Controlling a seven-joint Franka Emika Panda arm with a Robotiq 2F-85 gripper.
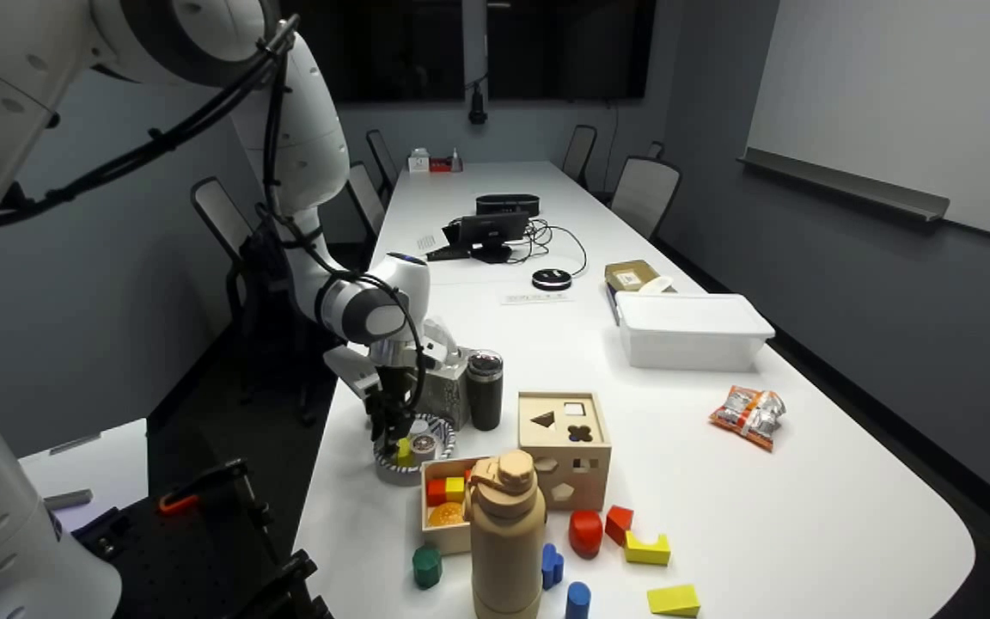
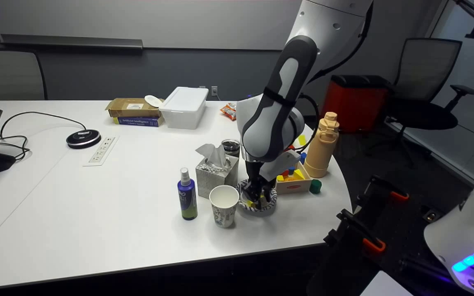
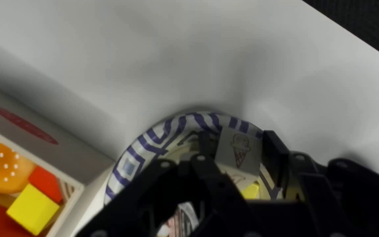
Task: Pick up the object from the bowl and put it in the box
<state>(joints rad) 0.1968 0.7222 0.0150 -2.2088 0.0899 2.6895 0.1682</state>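
Where grey walls (image 1: 916, 292) flank the white table (image 1: 787, 533), the pincer (image 3: 237, 136) straddles a block (image 3: 237, 158), grip unclear.

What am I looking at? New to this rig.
One robot arm with a gripper, over a white table. Two pictures come from cameras outside the robot; the close-up is from one on its wrist. On the table: a bowl, a tray of toys, a shape sorter, a flask, a tissue box, a cup and more. The gripper is down at the bowl, a block with an ice-cream drawing between its fingers; I can't tell whether it's firmly held.
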